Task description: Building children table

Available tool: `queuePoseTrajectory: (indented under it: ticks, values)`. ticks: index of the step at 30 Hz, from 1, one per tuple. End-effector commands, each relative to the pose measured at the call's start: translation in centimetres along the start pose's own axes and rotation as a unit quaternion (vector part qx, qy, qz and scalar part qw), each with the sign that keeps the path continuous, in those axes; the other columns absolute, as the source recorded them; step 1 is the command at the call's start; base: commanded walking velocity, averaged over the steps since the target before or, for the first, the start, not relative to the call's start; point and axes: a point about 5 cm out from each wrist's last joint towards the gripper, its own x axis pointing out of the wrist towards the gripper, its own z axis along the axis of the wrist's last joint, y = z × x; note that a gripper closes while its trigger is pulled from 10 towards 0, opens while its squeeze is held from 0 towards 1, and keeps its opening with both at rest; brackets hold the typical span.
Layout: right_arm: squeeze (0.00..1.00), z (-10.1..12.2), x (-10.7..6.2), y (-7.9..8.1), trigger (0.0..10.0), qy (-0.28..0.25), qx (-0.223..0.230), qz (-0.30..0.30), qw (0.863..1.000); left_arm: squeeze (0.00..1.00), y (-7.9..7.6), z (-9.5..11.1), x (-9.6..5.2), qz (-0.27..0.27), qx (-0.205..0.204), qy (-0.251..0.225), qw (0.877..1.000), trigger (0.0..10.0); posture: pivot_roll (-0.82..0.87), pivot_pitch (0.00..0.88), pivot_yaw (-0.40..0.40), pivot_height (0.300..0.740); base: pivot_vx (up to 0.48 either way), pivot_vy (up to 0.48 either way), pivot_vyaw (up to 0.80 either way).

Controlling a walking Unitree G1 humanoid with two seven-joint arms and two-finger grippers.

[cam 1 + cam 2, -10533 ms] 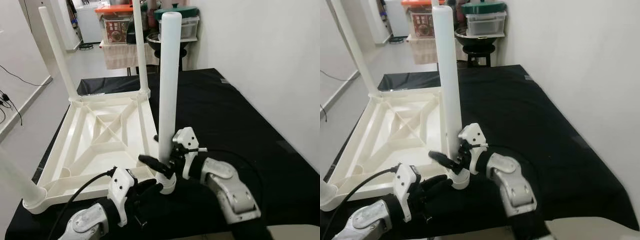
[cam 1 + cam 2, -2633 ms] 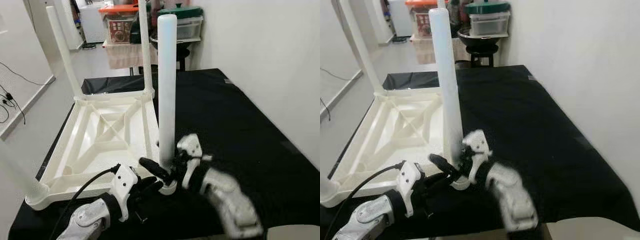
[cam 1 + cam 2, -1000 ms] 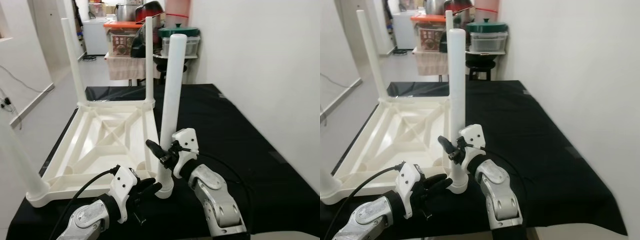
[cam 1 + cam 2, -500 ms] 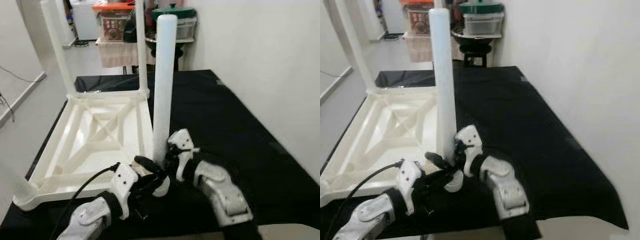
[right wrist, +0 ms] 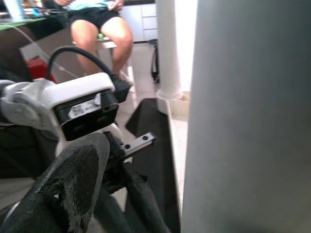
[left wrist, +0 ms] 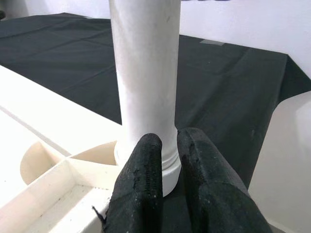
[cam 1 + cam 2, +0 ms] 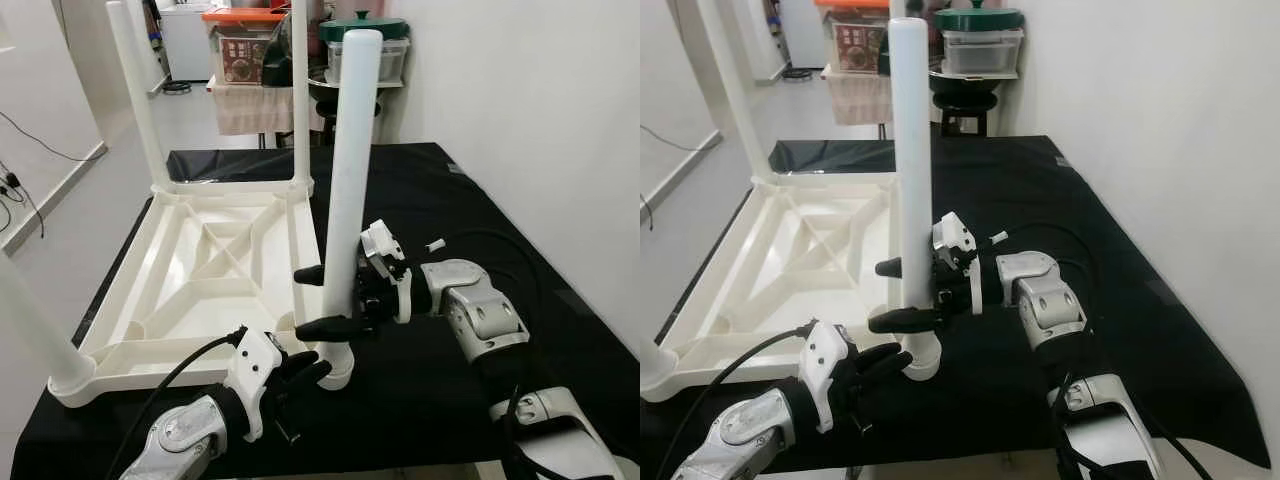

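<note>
Table [image 7: 215, 265] lies upside down on the black cloth [image 7: 520, 230], a white plastic top with ribbed underside. The near leg [image 7: 345, 190] stands upright in the corner socket closest to me; two more legs rise at the far corners and one at the near left. My right gripper [image 7: 312, 300] comes in from the side with its fingers spread, one in front and one behind, straddling the leg low down; I cannot tell whether they actually press on it. My left gripper [image 7: 300, 373] sits at the leg's foot, its fingers [image 6: 146, 179] close together with nothing between them, tips against the collar [image 6: 167, 170] where the leg meets the socket.

I judge the step in hand to be seating this last leg. To do it well I would keep the leg plumb with the right gripper, brace the corner with the left, and push straight down, not sideways, so the collar goes in evenly. A seated person's legs [image 5: 99, 29] show in the right wrist view.
</note>
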Motion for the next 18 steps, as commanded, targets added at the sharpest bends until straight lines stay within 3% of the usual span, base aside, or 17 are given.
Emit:
queuePoseTrajectory:
  ticks: [1,2,3,4,13,15,18]
  values:
    - [0.0,0.3,0.3,-0.1,10.0,0.004,-0.001,0.033,0.999,0.0,-0.1,0.0,-0.1,0.0,0.006,0.002,1.0,10.0,0.1,0.0,-0.061,0.74,0.0,0.0,0.0]
    - [0.0,0.2,0.4,-0.1,7.3,0.008,0.004,0.046,0.999,0.0,-0.2,-0.1,-0.2,-0.001,0.006,0.003,1.0,10.0,0.11,0.0,-0.062,0.74,0.0,0.0,0.0]
    - [0.0,0.2,0.4,-0.1,7.3,0.008,0.004,0.046,0.999,0.0,-0.2,-0.1,-0.2,-0.001,0.006,0.003,1.0,10.0,0.11,0.0,-0.062,0.74,0.0,0.0,0.0]
    - [0.0,0.0,0.5,-0.3,0.1,0.014,0.011,0.056,0.998,0.0,-0.2,-0.2,-0.3,-0.001,0.006,0.005,1.0,10.0,0.11,0.0,-0.062,0.74,0.0,0.0,0.0]
    - [0.0,-2.0,0.2,-1.1,0.0,0.016,0.033,0.02,0.999,0.0,-0.4,-0.5,-1.1,-0.002,0.002,0.015,1.0,10.0,0.11,0.0,-0.045,0.74,0.0,0.0,0.0]
    - [0.0,-2.9,-0.6,-1.2,0.0,0.024,0.026,-0.032,0.999,0.0,-0.5,-0.6,-1.3,-0.003,0.001,0.018,1.0,10.0,0.11,0.0,-0.042,0.74,0.0,0.0,0.0]
    - [0.0,-3.3,-0.9,-1.2,0.0,0.027,0.022,-0.054,0.998,0.0,-0.5,-0.6,-1.3,-0.003,0.0,0.018,1.0,10.0,0.11,0.0,-0.041,0.74,0.0,0.0,0.0]
